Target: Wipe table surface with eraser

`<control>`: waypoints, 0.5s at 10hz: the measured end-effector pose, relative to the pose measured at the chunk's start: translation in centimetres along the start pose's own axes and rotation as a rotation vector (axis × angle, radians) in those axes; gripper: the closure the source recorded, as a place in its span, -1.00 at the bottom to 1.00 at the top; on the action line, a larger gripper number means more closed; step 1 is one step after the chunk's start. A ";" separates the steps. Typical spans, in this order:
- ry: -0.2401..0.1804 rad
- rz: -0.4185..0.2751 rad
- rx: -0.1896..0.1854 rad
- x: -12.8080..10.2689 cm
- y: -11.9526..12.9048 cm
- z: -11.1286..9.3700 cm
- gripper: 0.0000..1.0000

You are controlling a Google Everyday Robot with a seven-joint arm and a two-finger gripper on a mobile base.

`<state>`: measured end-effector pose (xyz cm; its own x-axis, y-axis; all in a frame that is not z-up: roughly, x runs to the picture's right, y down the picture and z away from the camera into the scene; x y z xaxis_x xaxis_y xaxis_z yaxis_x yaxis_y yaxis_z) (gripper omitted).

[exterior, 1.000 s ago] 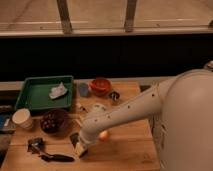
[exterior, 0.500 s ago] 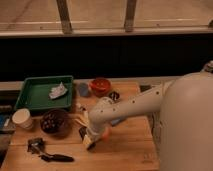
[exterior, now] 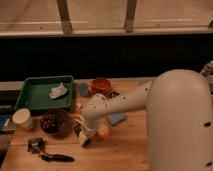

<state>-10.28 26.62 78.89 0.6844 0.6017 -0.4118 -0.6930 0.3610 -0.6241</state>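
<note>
The table surface (exterior: 125, 150) is a light brown plank top that fills the lower part of the camera view. My gripper (exterior: 84, 136) points down at the end of the white arm, left of centre, just right of a dark bowl. It is shut on the eraser (exterior: 84, 140), a small black and pale yellow block, and holds it down on the wood. A small yellow-orange ball (exterior: 103, 131) lies close to the right of the eraser.
A green tray (exterior: 30, 95) holding a white crumpled thing (exterior: 58, 90) stands at the back left. A dark bowl (exterior: 54, 122), a white cup (exterior: 22, 119), a red bowl (exterior: 101, 85), a blue cup (exterior: 83, 90) and a light blue pad (exterior: 116, 119) stand around the gripper. A black-handled tool (exterior: 52, 157) lies near the front edge.
My gripper has slid with the eraser from near the front edge back toward the dark bowl and the ball. The other things have not moved.
</note>
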 end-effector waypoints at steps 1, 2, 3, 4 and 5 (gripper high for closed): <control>-0.008 -0.038 0.000 -0.6 0.9 -0.3 1.00; -0.012 -0.063 -0.002 -1.1 1.9 -0.5 1.00; -0.017 -0.101 -0.003 -1.5 3.6 -0.8 1.00; -0.022 -0.123 -0.004 -1.5 4.9 -1.0 1.00; -0.025 -0.152 -0.007 -1.3 6.8 -1.3 1.00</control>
<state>-15.57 27.35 74.30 0.7754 0.5581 -0.2955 -0.5800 0.4445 -0.6826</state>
